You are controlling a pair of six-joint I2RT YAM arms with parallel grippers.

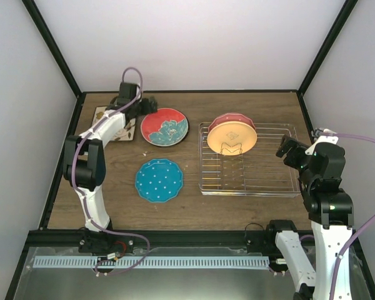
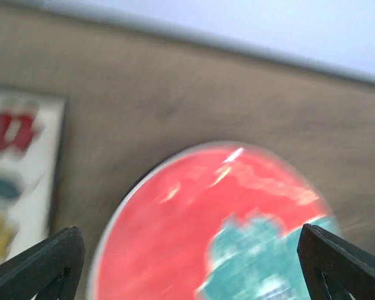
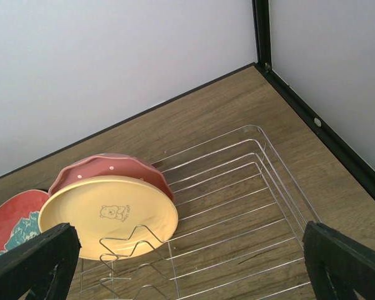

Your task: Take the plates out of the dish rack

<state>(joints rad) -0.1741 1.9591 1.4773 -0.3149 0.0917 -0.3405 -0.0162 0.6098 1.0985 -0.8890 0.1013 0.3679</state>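
Since the two plates [image 1: 232,137] stand at the rack's [image 1: 281,181] left end, my right gripper [image 1: 284,150], jaws apart, is the nearer.

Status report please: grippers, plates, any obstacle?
Left gripper open, empty, over red plate. Right gripper open beside dish rack. Orange-yellow plate and pink-red plate upright in rack. No obstacle seen.

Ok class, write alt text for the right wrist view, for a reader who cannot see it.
An orange-yellow plate stands on edge in a wire dish rack, a pink-red scalloped plate behind it. Two black fingers frame the bottom corners, wide apart.
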